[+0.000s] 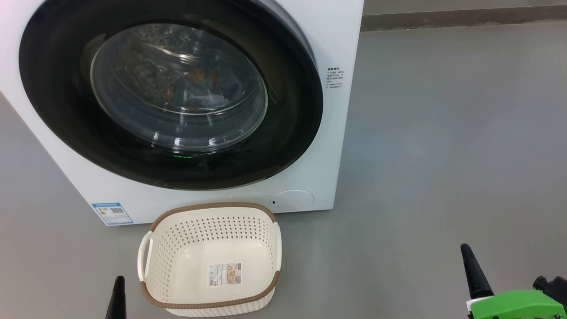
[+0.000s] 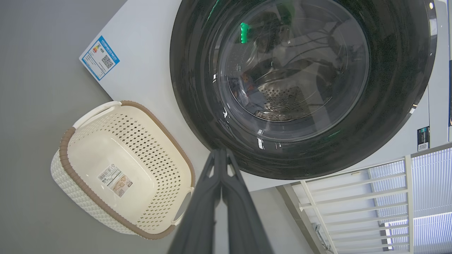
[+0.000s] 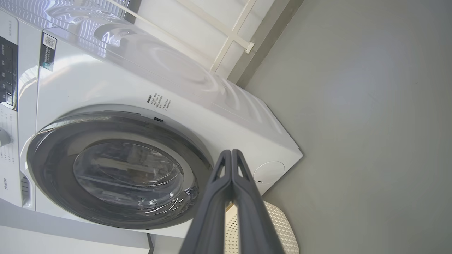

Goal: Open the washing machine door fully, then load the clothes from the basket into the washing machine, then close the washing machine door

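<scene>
Left tool (image 2: 221, 151) closed; clothes (image 1: 195, 87) perhaps inside.

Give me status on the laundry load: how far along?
Done: basket empty; dark and orange-brown clothes show faintly behind the washing machine door, which looks shut flush. In hand: nothing; left end effector and right end effector are shut and empty. Left: nothing visible, looks complete.

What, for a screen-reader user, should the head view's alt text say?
White washing machine, black door shut, on grey floor; empty cream basket before it. The left gripper and right gripper tips along the bottom edge.
</scene>
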{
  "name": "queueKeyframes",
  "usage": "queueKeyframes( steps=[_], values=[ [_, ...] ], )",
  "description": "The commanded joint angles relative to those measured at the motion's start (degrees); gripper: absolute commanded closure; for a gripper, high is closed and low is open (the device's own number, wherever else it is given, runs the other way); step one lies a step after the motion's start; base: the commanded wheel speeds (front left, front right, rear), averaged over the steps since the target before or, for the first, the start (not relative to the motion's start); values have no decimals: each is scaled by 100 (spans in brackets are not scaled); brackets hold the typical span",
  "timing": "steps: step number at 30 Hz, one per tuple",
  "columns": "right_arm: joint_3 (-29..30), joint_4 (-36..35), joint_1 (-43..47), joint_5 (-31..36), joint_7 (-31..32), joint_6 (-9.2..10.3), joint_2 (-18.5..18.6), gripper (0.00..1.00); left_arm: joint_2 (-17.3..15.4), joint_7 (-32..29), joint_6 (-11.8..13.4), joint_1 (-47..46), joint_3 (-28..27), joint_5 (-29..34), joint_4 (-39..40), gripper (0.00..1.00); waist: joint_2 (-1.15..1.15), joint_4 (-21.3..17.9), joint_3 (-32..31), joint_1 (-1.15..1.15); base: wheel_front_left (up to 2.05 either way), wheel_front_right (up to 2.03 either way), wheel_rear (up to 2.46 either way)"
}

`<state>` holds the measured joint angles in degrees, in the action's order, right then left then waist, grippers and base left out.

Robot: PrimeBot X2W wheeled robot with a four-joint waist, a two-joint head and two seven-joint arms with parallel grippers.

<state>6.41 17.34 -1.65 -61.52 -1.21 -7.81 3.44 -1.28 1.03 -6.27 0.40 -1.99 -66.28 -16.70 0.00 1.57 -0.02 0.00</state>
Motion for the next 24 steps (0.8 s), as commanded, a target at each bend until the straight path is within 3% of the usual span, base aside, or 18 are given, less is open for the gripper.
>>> queueKeyframes(
  steps=[1,24],
  values=[
    [-56,-173,-300,-203,43,20,8,100,-102,-39,-47,-281,-165,-154,163,100,0,-5,1,0,0,0,0],
    [-19,-258,-382,-1727,431,26,-26,100,-133,-418,-87,-483,-318,-1452,217,100,0,-86,11,0,0,0,0]
  ],
)
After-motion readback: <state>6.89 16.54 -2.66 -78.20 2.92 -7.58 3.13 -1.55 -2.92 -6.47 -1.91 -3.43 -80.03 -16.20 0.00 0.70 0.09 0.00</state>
